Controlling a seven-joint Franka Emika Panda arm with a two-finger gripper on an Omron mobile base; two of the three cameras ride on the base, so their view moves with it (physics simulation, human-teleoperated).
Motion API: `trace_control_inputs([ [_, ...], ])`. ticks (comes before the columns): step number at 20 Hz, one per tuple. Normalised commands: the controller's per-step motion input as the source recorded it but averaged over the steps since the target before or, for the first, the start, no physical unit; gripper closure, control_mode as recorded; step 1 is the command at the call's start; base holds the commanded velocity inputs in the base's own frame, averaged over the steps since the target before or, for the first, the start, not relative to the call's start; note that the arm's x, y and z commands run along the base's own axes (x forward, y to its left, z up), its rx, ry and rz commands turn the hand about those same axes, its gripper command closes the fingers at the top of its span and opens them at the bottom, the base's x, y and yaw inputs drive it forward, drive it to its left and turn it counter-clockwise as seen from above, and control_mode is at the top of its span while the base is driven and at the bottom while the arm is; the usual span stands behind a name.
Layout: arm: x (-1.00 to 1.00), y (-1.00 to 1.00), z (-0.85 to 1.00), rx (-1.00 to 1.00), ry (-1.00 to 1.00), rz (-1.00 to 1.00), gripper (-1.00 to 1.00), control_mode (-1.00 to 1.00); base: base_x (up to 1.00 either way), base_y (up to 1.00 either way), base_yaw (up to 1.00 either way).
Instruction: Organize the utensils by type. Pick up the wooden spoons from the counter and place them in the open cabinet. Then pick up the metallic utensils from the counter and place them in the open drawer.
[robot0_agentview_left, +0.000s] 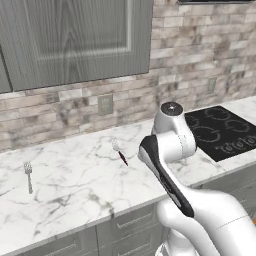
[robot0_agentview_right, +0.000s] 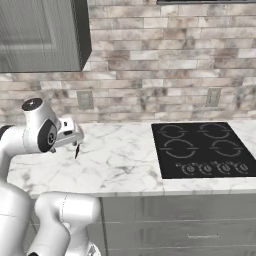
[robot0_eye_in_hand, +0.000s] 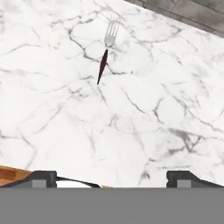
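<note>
A fork (robot0_eye_in_hand: 107, 49) with silver tines and a dark red-brown handle lies flat on the white marble counter (robot0_eye_in_hand: 144, 113), in the upper middle of the hand view. My gripper (robot0_eye_in_hand: 113, 178) hovers above the counter, short of the fork, open and with nothing between its fingertips (robot0_eye_in_hand: 43, 177). The same fork (robot0_agentview_left: 120, 152) lies just left of my arm in the left base view; its handle (robot0_agentview_right: 76, 150) peeks out beside my hand in the right base view. A second, all-silver fork (robot0_agentview_left: 28, 175) lies at the counter's left. The wooden spoons, open cabinet and open drawer are out of view.
A black cooktop (robot0_agentview_right: 202, 147) is set into the counter to the right. A grey wall cabinet (robot0_agentview_left: 75, 40) hangs over the brick backsplash (robot0_agentview_right: 150, 75). Grey base drawers (robot0_agentview_left: 125, 225) run under the counter edge. An orange-brown strip (robot0_eye_in_hand: 11, 174) that I cannot identify shows at the hand view's lower left.
</note>
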Motion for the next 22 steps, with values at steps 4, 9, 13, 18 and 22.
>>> trace_control_inputs([
  [4, 0.55, 0.21, -0.28, 0.07, 0.01, -0.17, -1.0, -1.0, 0.0, 0.0, 0.0],
  [9, 0.59, 0.19, -0.22, 0.08, 0.06, -0.08, -1.0, -1.0, 0.0, 0.0, 0.0],
  [13, 0.62, 0.19, -0.27, 0.1, 0.12, -0.05, -1.0, -1.0, 0.0, 0.0, 0.0],
  [18, 0.5, 0.13, -0.33, 0.01, 0.13, -0.02, -1.0, -1.0, 0.0, 0.0, 0.0],
  [22, 0.5, 0.04, -0.34, 0.0, 0.14, 0.0, -1.0, -1.0, 0.0, 0.0, 0.0],
])
